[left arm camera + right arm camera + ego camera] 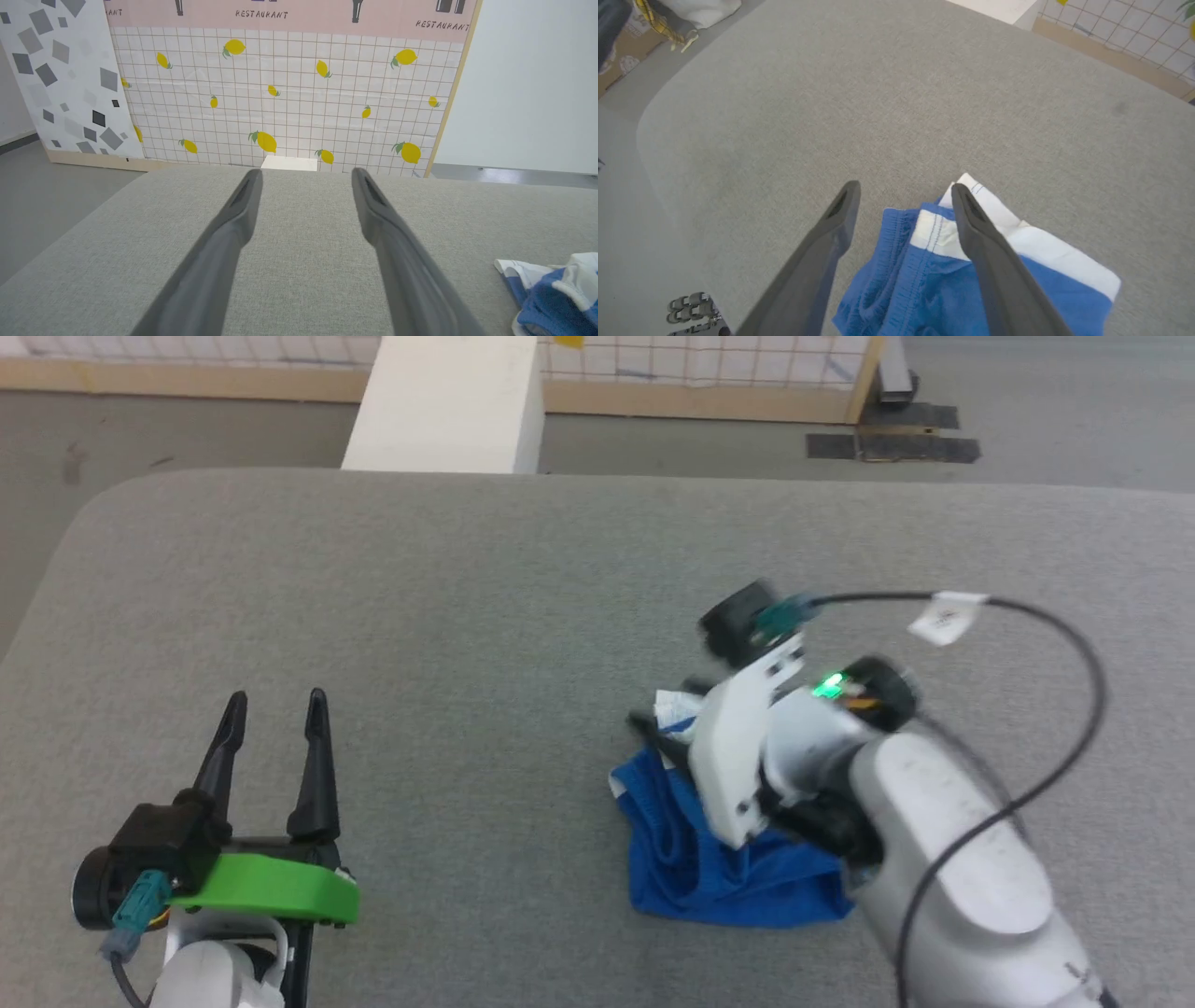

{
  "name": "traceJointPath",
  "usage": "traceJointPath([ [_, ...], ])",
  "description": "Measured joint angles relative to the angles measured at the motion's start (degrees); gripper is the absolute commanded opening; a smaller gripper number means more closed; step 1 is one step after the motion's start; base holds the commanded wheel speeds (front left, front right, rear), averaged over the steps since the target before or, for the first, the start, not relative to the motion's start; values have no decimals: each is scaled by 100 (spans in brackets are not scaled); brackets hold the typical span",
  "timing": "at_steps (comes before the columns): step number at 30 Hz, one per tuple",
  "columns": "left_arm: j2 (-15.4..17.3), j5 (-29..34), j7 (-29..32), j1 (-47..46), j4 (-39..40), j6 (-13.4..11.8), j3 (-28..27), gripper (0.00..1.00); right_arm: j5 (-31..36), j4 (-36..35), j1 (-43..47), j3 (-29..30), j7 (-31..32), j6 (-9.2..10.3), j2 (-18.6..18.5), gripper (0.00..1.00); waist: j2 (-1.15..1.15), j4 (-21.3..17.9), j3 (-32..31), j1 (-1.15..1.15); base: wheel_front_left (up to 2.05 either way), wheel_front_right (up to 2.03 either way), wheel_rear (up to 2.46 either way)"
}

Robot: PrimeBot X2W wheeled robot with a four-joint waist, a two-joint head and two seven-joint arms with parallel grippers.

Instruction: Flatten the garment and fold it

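Grey padded table (467, 579): carries all items. Garment (924, 280): bunched blue shorts with a white stripe, lying directly under the right gripper (903, 186), mostly behind its fingertips. Right gripper: jaws spread, nothing grasped; it is held above the cloth, not touching it. Left gripper (275, 700): jaws spread, empty, well apart from the garment.

The word "RESTAURANT" is printed repeatedly in dark letters along the pink band (308, 21) topping the lemon-patterned wall panel (289, 84).
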State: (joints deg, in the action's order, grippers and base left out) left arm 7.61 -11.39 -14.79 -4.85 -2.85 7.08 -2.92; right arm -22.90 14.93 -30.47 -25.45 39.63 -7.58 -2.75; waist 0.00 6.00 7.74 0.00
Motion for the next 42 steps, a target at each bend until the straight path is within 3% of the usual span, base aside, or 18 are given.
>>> traceJointPath([
  [8,24,48,1,49,129,0,15,100,1428,-665,728,1455,291,0,-20,100,0,-319,-104,0,0,0,0],
  [15,22,55,0,59,171,0,54,100,1474,-657,1407,1537,454,0,-16,100,0,-374,1,0,0,0,0],
  [26,54,20,1,41,143,0,142,100,1569,391,1375,1556,234,0,-12,100,0,-150,155,0,0,0,0],
  [27,56,20,1,41,143,0,138,100,1566,441,1350,1578,225,0,-12,87,0,-142,157,0,0,0,0],
  [29,60,20,1,42,137,0,123,100,1561,543,1282,1596,204,0,-11,1,0,-146,150,0,0,0,0],
  [38,98,21,0,150,219,0,-114,100,1622,605,1115,1235,135,-2,2,0,0,-492,123,0,0,0,0],
  [39,105,20,0,185,249,0,-167,100,1637,575,1073,1095,177,-2,-51,0,0,-577,125,0,0,0,0],
  [40,115,20,0,258,389,0,-315,100,1616,430,888,622,318,-2,-391,0,0,-862,144,0,0,0,0],
  [42,120,-3,0,272,492,0,-469,100,1540,330,738,341,404,-2,-678,0,0,-1080,170,0,0,0,0],
])
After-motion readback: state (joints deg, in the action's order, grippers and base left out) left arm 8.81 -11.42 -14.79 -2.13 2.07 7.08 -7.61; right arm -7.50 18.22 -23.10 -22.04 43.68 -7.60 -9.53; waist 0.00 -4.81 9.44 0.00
